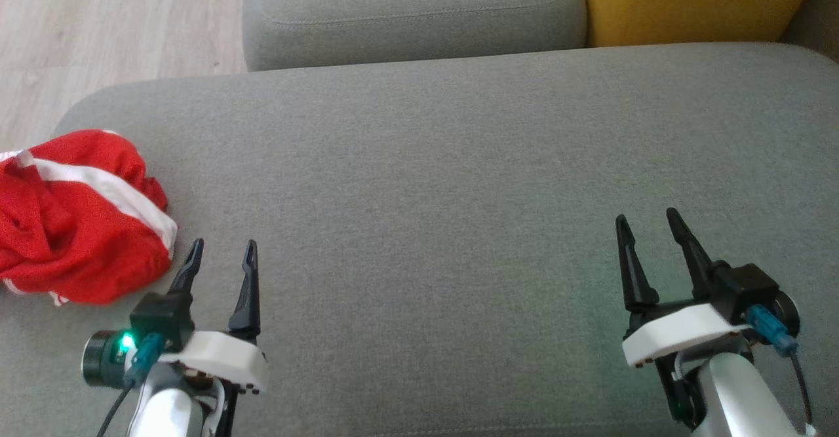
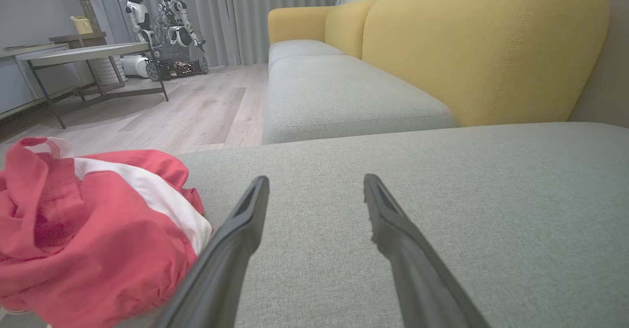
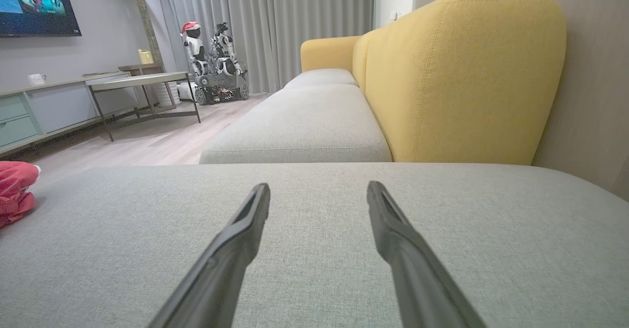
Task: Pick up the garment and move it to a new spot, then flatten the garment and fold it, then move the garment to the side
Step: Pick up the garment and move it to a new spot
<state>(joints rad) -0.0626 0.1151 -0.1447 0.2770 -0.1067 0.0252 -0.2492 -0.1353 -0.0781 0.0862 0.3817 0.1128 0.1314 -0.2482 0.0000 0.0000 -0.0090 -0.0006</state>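
I am holding the left end effector [image 1: 223, 247] spread and empty just beside the crumpled red garment [image 1: 78, 227], which is lying at the left edge of the grey sofa cushion [image 1: 446, 162], ready to reach in. The right end effector [image 1: 645, 217] is hovering spread, well apart, probably leaving the middle for flattening.

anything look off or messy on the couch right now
Only the red garment: it lies crumpled in a heap at the left end of the grey cushion, close to the edge, just left of the open left hand. Nothing looks spilled or damaged.
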